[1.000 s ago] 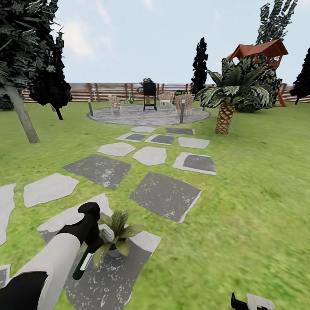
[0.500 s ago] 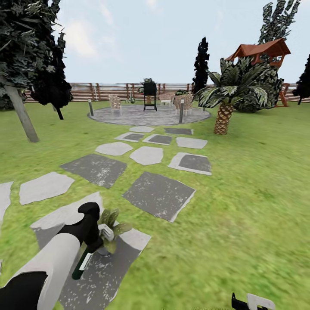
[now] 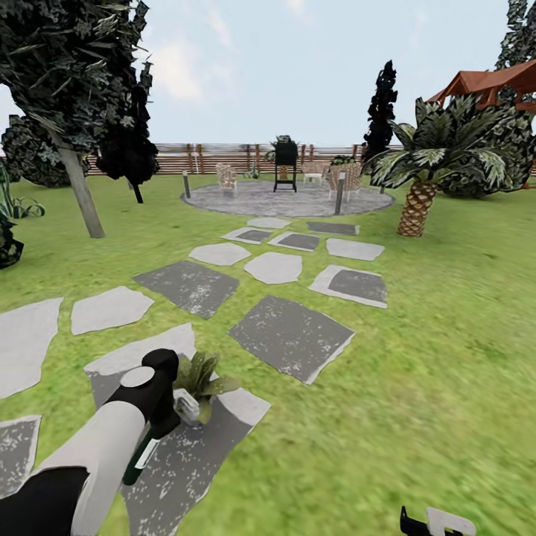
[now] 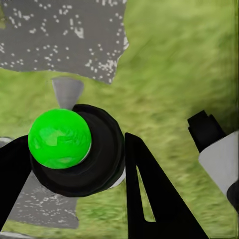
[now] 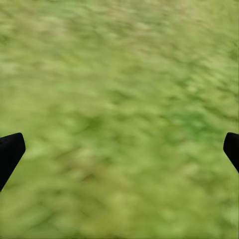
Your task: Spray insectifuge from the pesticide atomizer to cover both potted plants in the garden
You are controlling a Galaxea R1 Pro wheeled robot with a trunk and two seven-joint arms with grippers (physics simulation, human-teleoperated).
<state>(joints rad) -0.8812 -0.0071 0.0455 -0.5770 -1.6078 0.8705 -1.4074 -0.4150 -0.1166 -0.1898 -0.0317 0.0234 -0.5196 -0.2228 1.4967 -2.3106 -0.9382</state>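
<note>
My left gripper (image 3: pixel 158 423) is shut on the pesticide atomizer (image 3: pixel 141 460), a slim dark green bottle hanging down and tilted, its pale grey trigger head (image 3: pixel 186 408) pointing at a potted plant (image 3: pixel 201 376). That plant is a low rosette of pointed green leaves on a grey stepping stone (image 3: pixel 190 461), just beyond the trigger head. In the left wrist view the atomizer (image 4: pixel 59 138) shows end-on, bright green in a black ring, between the black fingers (image 4: pixel 149 199). My right gripper (image 3: pixel 435 522) sits low at the right, open over blurred grass (image 5: pixel 119 99).
Grey stepping stones (image 3: pixel 290 335) lead across the lawn to a round paved patio (image 3: pixel 286 199) with chairs and a grill. A striped-leaf palm (image 3: pixel 428 167) stands at the right, a tree trunk (image 3: pixel 80 192) at the left. A slatted wooden fence (image 3: pixel 201 158) closes the back.
The whole view has swung, so the scene has slid to the right: the camera moved. The potted plant now lies a little farther beyond the atomizer's head. Both grippers keep their hold and pose.
</note>
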